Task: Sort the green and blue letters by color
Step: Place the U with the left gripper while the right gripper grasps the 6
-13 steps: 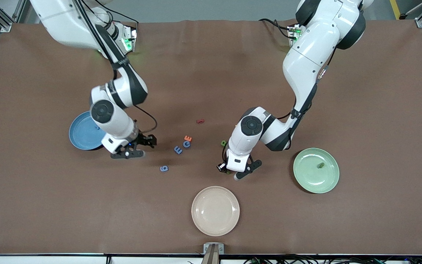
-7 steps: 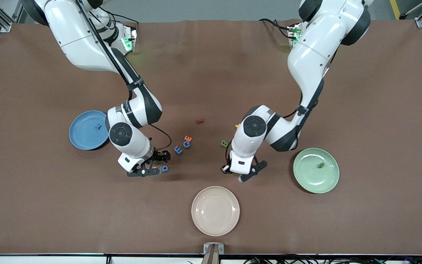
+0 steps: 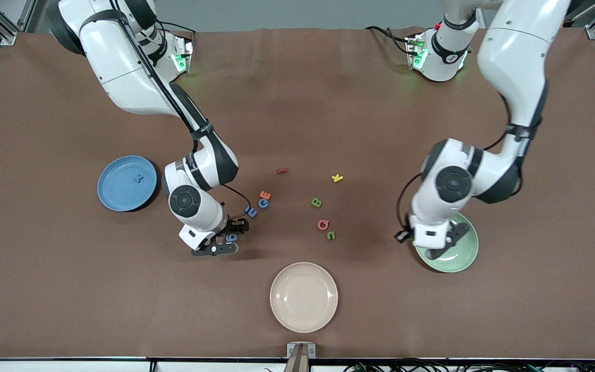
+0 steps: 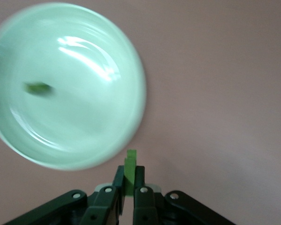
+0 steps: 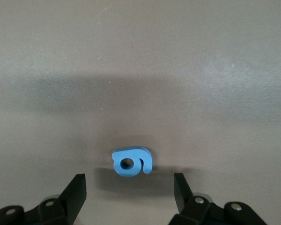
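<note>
My right gripper (image 3: 225, 239) hangs open low over the blue 6 (image 5: 131, 162), which lies flat on the table between its fingers (image 5: 77, 186), untouched. Blue E (image 3: 250, 211) and blue C (image 3: 263, 203) lie just farther from the camera. A blue X (image 3: 138, 179) rests in the blue plate (image 3: 114, 194). My left gripper (image 4: 129, 177) is shut on a green bar piece (image 4: 130, 166), held at the rim of the green plate (image 4: 139, 101). Another green piece (image 4: 37, 88) lies in that plate. Green B (image 3: 316, 202) and green N (image 3: 331, 235) sit mid-table.
An orange E (image 3: 265, 195) touches the blue C. A pink Q (image 3: 323, 225) lies between the green B and N. A yellow K (image 3: 337, 178) and a dark red piece (image 3: 282, 170) lie farther back. A beige plate (image 3: 303, 297) stands near the front edge.
My left gripper carried the green bar from mid-table to the green plate's rim, uncovering the pink Q and green N. My right gripper moved from beside the blue plate to over the blue 6.
</note>
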{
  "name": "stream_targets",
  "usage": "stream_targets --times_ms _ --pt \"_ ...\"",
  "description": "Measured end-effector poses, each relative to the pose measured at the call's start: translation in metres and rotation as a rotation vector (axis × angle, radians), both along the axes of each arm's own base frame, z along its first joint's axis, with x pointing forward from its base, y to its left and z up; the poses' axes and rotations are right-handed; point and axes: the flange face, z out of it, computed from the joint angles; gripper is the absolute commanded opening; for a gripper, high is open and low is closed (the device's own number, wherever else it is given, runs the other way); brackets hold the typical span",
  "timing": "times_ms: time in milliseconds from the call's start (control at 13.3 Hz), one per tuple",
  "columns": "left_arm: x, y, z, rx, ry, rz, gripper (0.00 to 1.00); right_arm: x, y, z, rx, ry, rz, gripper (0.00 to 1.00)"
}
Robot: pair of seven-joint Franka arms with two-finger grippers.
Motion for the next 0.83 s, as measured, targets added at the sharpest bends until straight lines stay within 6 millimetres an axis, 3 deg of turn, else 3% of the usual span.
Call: stream_targets --times_ms 75,226,302,377,453,679,830 --pt "-0.001 0.025 -0.009 0.007 0.022 -0.008 0.03 0.000 0.002 -0.002 0.000 0.001 0.001 0.79" --pt "-0.003 0.051 -0.024 0.013 0.053 -0.008 0.11 0.001 0.004 -0.006 0.000 0.001 0.002 0.72" --pt "-0.004 0.059 -0.029 0.014 0.063 -0.009 0.34 0.003 0.005 -0.006 -0.001 0.000 0.001 0.67" --pt "-0.004 0.068 -0.033 0.014 0.070 -0.017 0.71 0.004 0.005 -0.005 -0.001 -0.001 0.001 0.62" --pt "-0.002 0.077 -0.036 0.014 0.076 -0.029 1.00 0.005 0.005 -0.004 -0.003 -0.003 0.002 0.57" --pt "0.000 0.091 -0.038 0.011 0.078 -0.037 1.00 0.006 0.004 -0.003 -0.014 -0.009 0.010 0.44" --pt "0.001 0.074 -0.032 0.000 0.060 -0.055 1.00 0.007 0.003 -0.002 -0.019 -0.012 0.014 0.35"
